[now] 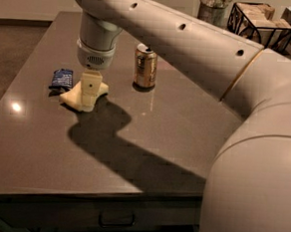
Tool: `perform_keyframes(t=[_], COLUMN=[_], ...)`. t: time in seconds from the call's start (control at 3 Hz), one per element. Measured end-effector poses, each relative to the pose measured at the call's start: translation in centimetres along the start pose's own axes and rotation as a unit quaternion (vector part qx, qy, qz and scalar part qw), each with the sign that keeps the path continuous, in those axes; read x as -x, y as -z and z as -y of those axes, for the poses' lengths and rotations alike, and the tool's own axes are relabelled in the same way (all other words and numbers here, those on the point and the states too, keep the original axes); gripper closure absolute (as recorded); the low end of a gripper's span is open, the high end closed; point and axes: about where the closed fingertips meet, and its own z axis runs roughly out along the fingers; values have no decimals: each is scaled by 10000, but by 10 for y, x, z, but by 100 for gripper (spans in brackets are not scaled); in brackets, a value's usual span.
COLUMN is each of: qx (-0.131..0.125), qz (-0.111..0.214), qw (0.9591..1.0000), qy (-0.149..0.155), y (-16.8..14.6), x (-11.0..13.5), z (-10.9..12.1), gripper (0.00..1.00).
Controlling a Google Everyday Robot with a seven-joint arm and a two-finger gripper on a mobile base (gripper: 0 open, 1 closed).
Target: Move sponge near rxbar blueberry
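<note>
Containers: we note one gold can (145, 66) standing upright on the grey table (184, 130), right of the work area; its contents are hidden from us. In the background, a wire stand (240, 21) holds pale boxes.

Arm (191, 39): it reaches in from the right and its wrist turns straight down. The gripper (89, 96) points at the tabletop, right at the sponge (71, 98).

Claw: we cannot tell how far open it is, or whether it holds the sponge.

The sponge lies on the table, just beside the rxbar blueberry (62, 78), which sits to its upper left.
</note>
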Motion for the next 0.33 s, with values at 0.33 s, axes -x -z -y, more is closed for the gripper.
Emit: perform_keyframes(t=[0.33], qx=[0], qz=[0], qw=[10000], qy=[0], y=[0], x=[0], z=[0], gripper=[0])
